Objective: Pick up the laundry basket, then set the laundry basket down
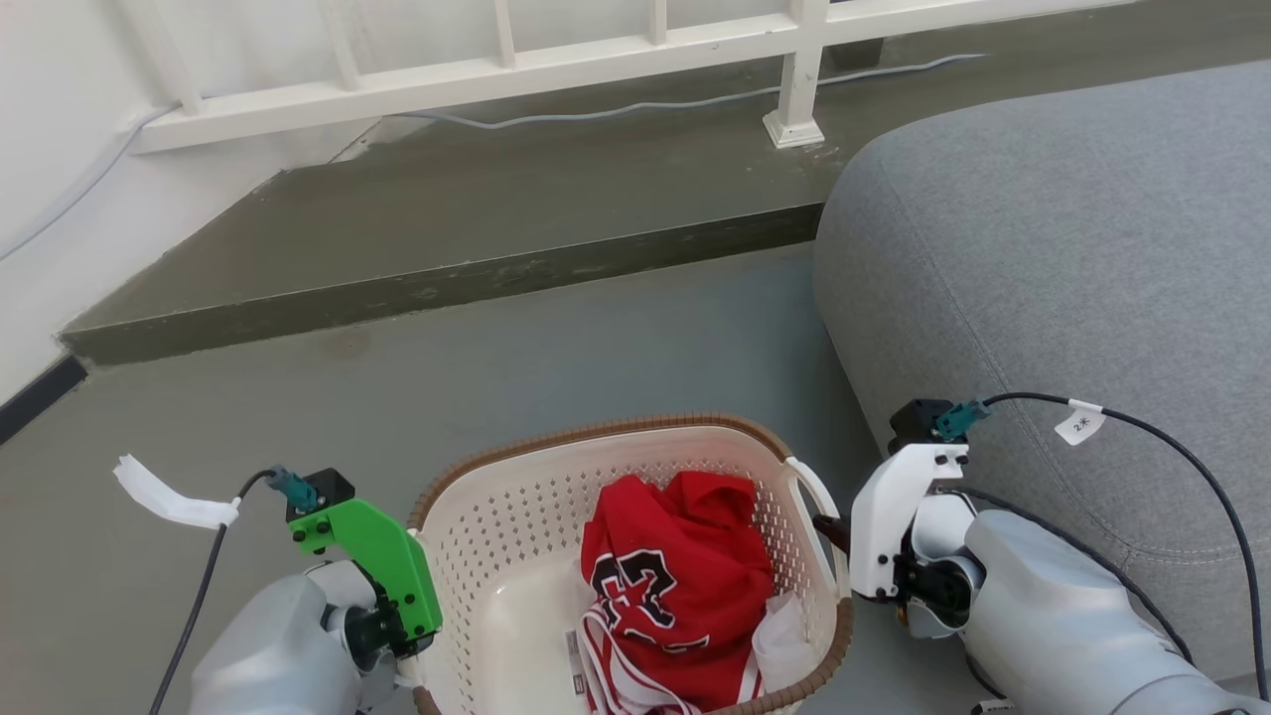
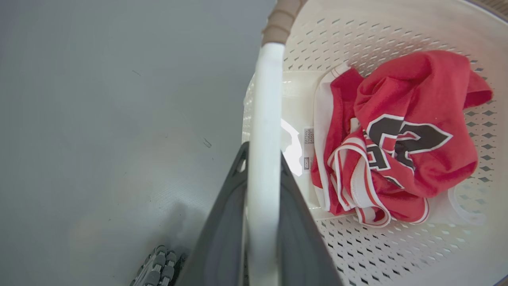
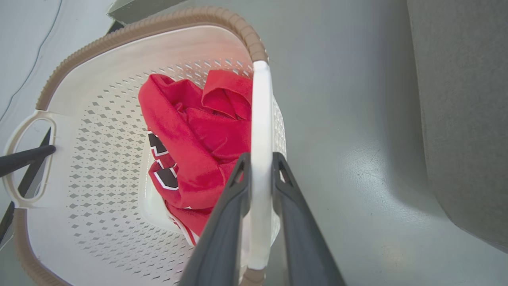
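The laundry basket (image 1: 496, 541) sits at 6 o'clock in the head view, slung between the two arms, with a red jersey (image 1: 675, 576) heaped toward its 3 o'clock side. The line from handle to handle runs 9 to 3 o'clock, so each arm has its own end and neither is nearer than the other.

The left gripper (image 2: 262, 159) is clamped on the left handle (image 2: 266, 99). The white bar runs from 6 to 12 o'clock in the left wrist view, lying lengthwise between the dark fingers (image 2: 222, 222). The right gripper (image 3: 261, 159) is closed the same way on the right handle (image 3: 261, 111).

I cannot tell whether the base is off the floor (image 1: 596, 338). The grey sofa (image 1: 1072, 248) stands near at 3 o'clock. Any setting down probably calls for both arms to travel level, so the handle line stays flat and the jersey does not slide.
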Motion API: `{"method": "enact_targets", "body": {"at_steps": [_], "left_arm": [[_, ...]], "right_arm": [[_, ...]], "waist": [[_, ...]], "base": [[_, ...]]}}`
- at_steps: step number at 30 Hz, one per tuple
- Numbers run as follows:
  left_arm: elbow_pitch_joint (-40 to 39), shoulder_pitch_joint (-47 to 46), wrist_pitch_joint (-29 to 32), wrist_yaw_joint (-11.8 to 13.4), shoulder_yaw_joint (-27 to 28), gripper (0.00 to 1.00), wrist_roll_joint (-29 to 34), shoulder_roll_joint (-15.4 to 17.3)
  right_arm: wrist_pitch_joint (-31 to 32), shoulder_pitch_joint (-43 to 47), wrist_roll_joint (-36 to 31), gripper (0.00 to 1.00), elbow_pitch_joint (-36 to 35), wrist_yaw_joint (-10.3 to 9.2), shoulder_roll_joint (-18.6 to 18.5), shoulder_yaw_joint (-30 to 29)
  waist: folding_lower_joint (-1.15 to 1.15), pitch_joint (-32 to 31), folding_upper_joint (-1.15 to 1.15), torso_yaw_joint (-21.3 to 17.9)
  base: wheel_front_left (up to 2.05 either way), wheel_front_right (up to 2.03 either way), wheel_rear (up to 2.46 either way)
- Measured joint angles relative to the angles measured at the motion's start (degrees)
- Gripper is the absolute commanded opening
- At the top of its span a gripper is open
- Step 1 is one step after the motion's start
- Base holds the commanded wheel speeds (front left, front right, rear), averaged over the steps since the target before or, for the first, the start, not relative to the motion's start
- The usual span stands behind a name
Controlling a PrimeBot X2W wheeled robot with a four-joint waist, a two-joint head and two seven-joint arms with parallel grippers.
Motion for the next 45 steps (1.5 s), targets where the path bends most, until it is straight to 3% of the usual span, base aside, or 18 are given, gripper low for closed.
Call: {"method": "enact_targets", "body": {"at_steps": [45], "left_arm": [[-0.29, 0.57, -0.45, 0.15, -1.26, 0.0, -0.55, 0.09]], "right_arm": [[0.33, 0.49, 2.99, 0.0, -0.58, 0.0, -0.69, 2.19]], "waist": [[0.0, 0.53, 0.0, 0.4]], "base": [[0.0, 0.0, 0.0]]}}
